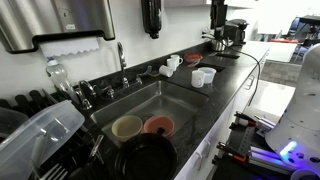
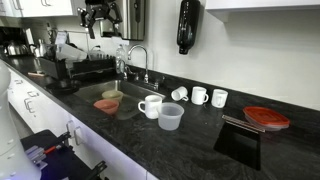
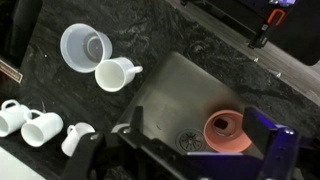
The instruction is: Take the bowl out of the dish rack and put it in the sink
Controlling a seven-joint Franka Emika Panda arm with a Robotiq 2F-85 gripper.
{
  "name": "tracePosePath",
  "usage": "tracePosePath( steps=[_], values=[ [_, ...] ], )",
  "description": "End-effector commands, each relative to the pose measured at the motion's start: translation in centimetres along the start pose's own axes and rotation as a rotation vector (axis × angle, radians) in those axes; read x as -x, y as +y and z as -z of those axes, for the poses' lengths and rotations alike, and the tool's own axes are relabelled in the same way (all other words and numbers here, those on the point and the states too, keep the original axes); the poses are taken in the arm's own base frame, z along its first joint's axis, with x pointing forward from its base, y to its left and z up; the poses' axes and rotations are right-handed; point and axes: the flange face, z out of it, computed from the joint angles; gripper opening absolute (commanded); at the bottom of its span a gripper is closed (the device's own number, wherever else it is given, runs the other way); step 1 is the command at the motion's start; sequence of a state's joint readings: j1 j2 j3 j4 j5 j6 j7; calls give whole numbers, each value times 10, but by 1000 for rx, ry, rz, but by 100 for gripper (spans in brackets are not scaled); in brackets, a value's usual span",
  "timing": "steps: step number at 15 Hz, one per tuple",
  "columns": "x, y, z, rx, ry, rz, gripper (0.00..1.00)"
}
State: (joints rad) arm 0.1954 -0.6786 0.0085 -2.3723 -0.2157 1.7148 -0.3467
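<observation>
Wrist view looks straight down on the sink (image 3: 165, 95), and the red bowl (image 3: 228, 130) lies there on the bottom, just beside the drain, with its opening up. At the lower edge of this view my two fingers (image 3: 95, 155) show as dark shapes standing wide apart, and nothing is between them, so I am holding nothing. In an exterior view my gripper (image 2: 103, 25) hangs high, above the dish rack (image 2: 75, 65), which stands on the counter (image 2: 200, 140) left of the sink, and it is well apart from everything below. Both exterior views show a cream bowl (image 1: 127, 127) in the sink too, just beside the red bowl; if the two touch, I cannot tell. Nearer to the camera than both bowls there is a black pan (image 1: 150, 158). The faucet (image 2: 135, 55) rises at the far side of the sink. Right of the sink, on the counter, a white mug (image 3: 115, 73) and a clear plastic cup (image 3: 85, 47) stand close together, and three mugs (image 2: 200, 95) are in a row near the wall.
</observation>
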Motion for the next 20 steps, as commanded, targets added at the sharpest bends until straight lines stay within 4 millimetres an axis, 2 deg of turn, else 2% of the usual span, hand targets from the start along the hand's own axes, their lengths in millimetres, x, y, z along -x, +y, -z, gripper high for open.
tracePosePath(
  steps=[1, 2, 12, 14, 20],
  values=[
    [-11, -7, 6, 14, 15, 16, 100],
    [-16, -11, 8, 20, 16, 23, 100],
    [-13, -8, 6, 15, 14, 14, 100],
    [-27, -19, 8, 2, 12, 39, 100],
    [-103, -84, 21, 6, 32, 135, 100]
  ],
)
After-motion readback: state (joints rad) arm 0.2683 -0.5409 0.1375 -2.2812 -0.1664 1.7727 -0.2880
